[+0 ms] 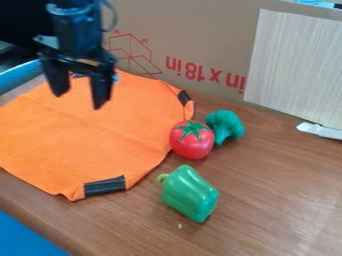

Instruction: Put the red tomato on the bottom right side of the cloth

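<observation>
My black gripper (80, 97) hangs at the upper left over the back part of the orange cloth (80, 145), its two fingers apart with nothing between them. The red tomato (192, 142), with a green star-shaped top, sits at the cloth's right edge, to the right of and nearer the camera than the gripper. Whether the tomato rests partly on the cloth, I cannot tell. Black strips mark the cloth's front corner and its right back corner.
Green broccoli (226, 125) stands close behind the tomato on its right. A green pepper (190, 193) lies on the brown table (280, 200) in front. A cardboard box (200, 30) and a pale board (297, 65) line the back; a white object (319, 130) lies at right.
</observation>
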Action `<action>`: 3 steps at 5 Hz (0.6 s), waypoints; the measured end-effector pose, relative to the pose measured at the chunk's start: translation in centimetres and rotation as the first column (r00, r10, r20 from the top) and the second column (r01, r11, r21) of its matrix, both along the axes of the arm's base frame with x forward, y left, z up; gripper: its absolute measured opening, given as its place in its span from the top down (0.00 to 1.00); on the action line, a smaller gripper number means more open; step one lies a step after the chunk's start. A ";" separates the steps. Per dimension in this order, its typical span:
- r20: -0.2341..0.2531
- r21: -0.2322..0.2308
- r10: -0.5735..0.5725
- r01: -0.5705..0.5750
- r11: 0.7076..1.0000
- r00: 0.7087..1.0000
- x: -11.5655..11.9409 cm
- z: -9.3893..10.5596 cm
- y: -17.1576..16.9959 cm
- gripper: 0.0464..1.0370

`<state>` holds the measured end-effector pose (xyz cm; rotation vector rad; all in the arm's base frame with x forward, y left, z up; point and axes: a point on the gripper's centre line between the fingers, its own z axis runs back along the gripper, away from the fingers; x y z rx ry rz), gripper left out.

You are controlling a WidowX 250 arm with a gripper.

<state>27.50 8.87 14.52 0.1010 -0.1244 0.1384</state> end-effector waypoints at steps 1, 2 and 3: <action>-0.054 -0.016 -0.023 0.023 1.000 0.998 1.7 -1.3 -2.2 0.04; -0.094 -0.044 -0.030 0.026 0.999 0.995 3.1 -2.3 -3.8 0.04; -0.111 -0.065 -0.034 0.027 0.998 0.993 4.2 -3.4 -5.1 0.04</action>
